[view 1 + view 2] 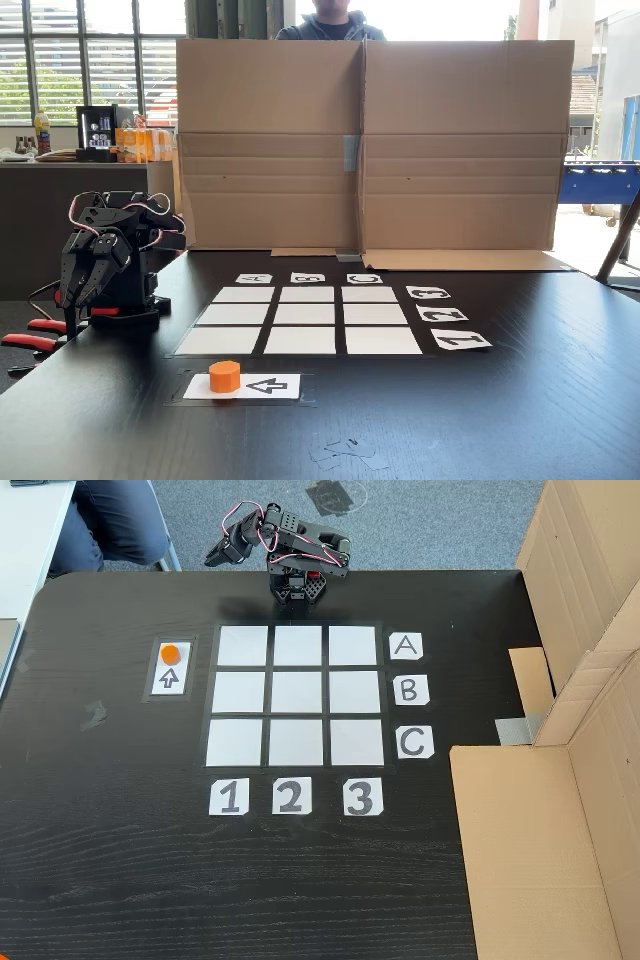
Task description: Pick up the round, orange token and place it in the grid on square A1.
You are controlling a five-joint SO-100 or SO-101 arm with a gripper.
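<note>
The orange token (pixel 224 376) (pixel 171 653) stands upright on a white arrow card, just outside the grid (pixel 306 315) (pixel 296 696) on the side of the column marked 1. Square A1 (pixel 218 341) (pixel 243 646) is the bare white corner cell closest to that card. In both fixed views, the arm sits folded at the table edge beyond row A. Its gripper (pixel 75 300) (pixel 215 555) hangs off to the side, shut and holding nothing, well away from the token.
A tall cardboard wall (pixel 370 150) (pixel 560 810) lines one side of the table, with a person behind it. Red clamps (pixel 30 340) hold the arm's base. Clear tape scraps (pixel 345 452) lie on the dark table. All nine cells carry nothing.
</note>
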